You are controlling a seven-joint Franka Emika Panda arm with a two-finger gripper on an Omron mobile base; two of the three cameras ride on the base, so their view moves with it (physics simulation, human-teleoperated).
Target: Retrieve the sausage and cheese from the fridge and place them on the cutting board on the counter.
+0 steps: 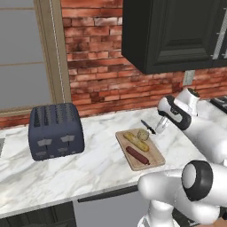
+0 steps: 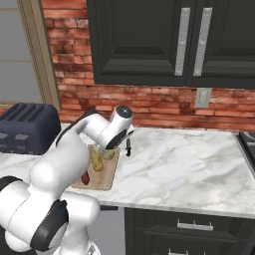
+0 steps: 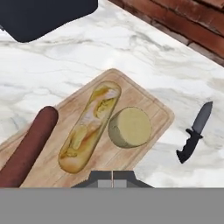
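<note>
Cheese (image 3: 130, 127) sits flat on the cutting board (image 3: 153, 105), touching the bread stick (image 3: 89, 127); sausage (image 3: 28, 146) lies along the stick's far side, its long axis roughly parallel to it. My claw (image 3: 112, 176) hangs just above the cheese, tips pressed together, holding nothing. Both items look delivered, so I judge the next move is a straight lift clear of the bench (image 3: 65, 65).

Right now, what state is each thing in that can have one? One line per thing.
gripper: shut, empty, above the board.
sausage: lying flat on the cutting board.
cheese: on the board, touching the bread stick.
bread stick: lying flat between sausage and cheese.
knife: flat on the counter, off the board.
upper cabinet doors: closed.
</note>
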